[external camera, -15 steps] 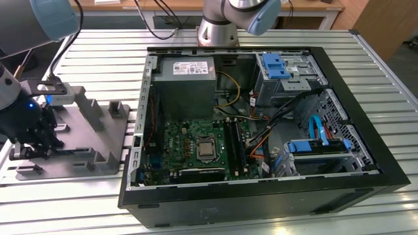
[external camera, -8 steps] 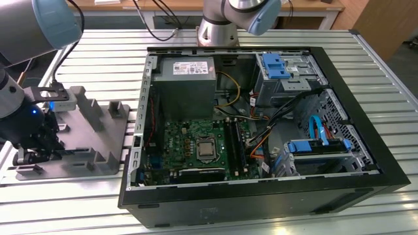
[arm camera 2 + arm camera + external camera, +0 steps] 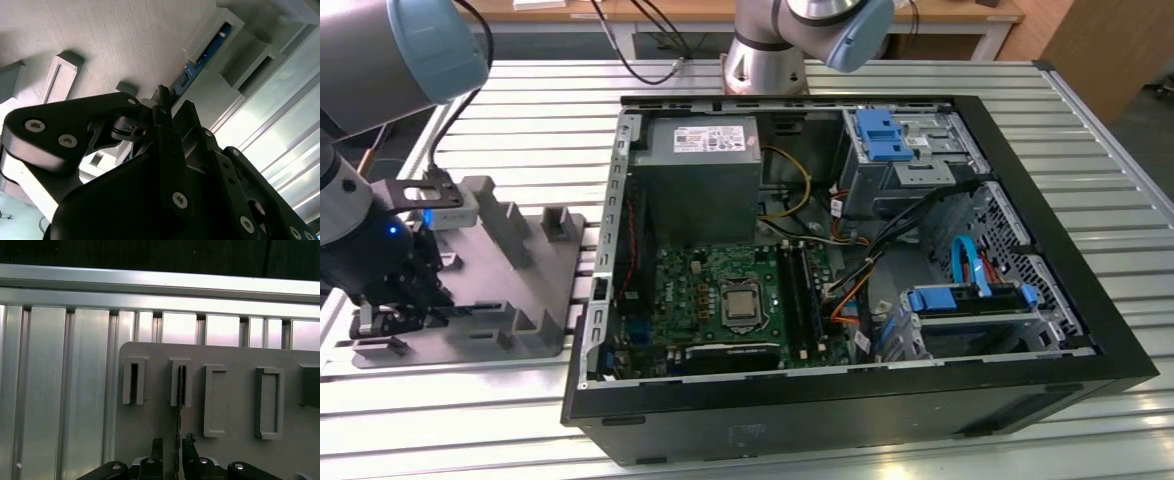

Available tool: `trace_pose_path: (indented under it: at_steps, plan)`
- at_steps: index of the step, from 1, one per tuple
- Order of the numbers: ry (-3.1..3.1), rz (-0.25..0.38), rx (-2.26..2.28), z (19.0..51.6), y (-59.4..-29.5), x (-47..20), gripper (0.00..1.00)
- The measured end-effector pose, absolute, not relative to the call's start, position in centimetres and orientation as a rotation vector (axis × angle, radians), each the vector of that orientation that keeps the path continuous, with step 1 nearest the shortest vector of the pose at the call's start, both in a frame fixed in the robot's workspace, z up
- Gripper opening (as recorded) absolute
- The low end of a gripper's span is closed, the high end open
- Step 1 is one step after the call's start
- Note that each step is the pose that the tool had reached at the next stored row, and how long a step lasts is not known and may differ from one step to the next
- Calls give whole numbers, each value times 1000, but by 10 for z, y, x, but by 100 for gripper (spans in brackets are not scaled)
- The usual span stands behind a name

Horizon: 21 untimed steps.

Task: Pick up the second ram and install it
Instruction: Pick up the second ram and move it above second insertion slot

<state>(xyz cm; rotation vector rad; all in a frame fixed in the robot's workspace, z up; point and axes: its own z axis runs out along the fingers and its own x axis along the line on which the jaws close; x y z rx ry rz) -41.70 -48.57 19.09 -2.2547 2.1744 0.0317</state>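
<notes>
**A:** The hand (image 3: 173,444), what has it got?

**B:** Nothing firmly, as I judge. In the first wrist view it is open only a narrow way and straddles the thin edge of the second ram (image 3: 178,412), with a sliver of gap on one side.

**A:** And where does the ram sit?

**B:** It stands upright in its holder (image 3: 180,382) on the grey fixture block (image 3: 235,405). That block is at the lower left of the exterior view, well apart from the motherboard (image 3: 720,295). The second wrist view shows the board seated down in that slot.

**A:** So how far along is the job?

**B:** Early, I'd say. The hand is at the pickup place, but the ram is not yet lifted, carried or seated. The memory slots (image 3: 794,300) lie mid-frame inside the open computer case (image 3: 854,405). I cannot tell whether one of them is filled.

**A:** And the holder beside it?

**B:** The neighbouring holder (image 3: 133,382) looks empty.
</notes>
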Motion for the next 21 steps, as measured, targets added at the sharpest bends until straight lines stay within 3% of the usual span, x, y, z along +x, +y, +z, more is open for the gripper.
trace_pose_path:
  at_steps: [2, 4, 6, 21]
  plan:
    - [2174, 32, -2255, 191, -486, -417, 28]
    - [2174, 32, -2255, 191, -486, -417, 15]
    - [2174, 32, -2255, 191, -486, -417, 14]
    - [2174, 32, -2254, 191, -486, -417, 14]
